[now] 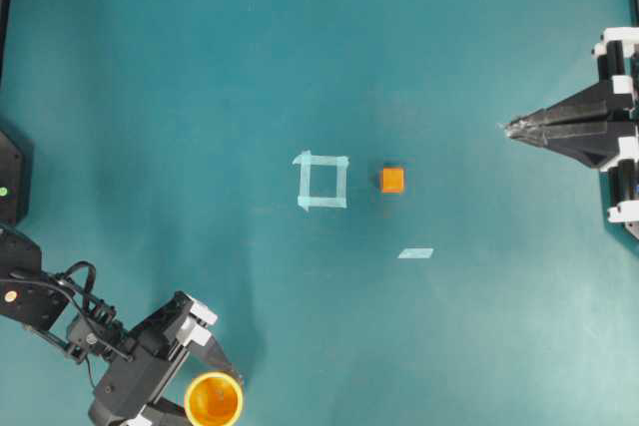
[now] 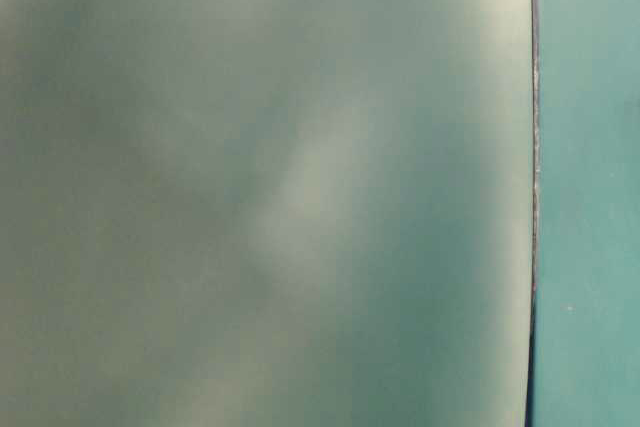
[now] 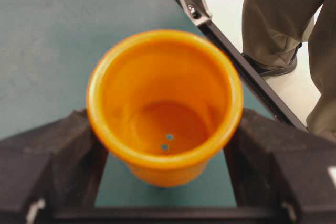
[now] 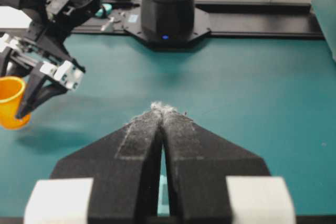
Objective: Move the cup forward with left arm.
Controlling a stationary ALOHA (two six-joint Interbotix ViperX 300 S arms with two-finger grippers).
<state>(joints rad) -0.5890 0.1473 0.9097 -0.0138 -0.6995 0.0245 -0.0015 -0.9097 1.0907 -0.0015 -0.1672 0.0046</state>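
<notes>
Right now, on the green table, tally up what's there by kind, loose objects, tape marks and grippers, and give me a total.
Cups: 1, the orange cup
Cubes: 1, the orange cube
Tape marks: 2, the tape square and the tape strip
Grippers: 2, the left gripper and the right gripper
Total: 6

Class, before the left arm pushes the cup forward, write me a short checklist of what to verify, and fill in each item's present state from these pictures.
1. Cup sits between the fingers of the left gripper: ok.
2. Fingers actually press the cup's sides: cannot tell; the left wrist view shows them close on both sides, with the jaws wide.
3. Cup is upright and empty inside: ok.
4. Orange cube and tape square lie well away from the cup: ok.
5. Right gripper is shut and parked at the far side of the table: ok.
6. Person's legs by the table edge stay off the table: ok.
</notes>
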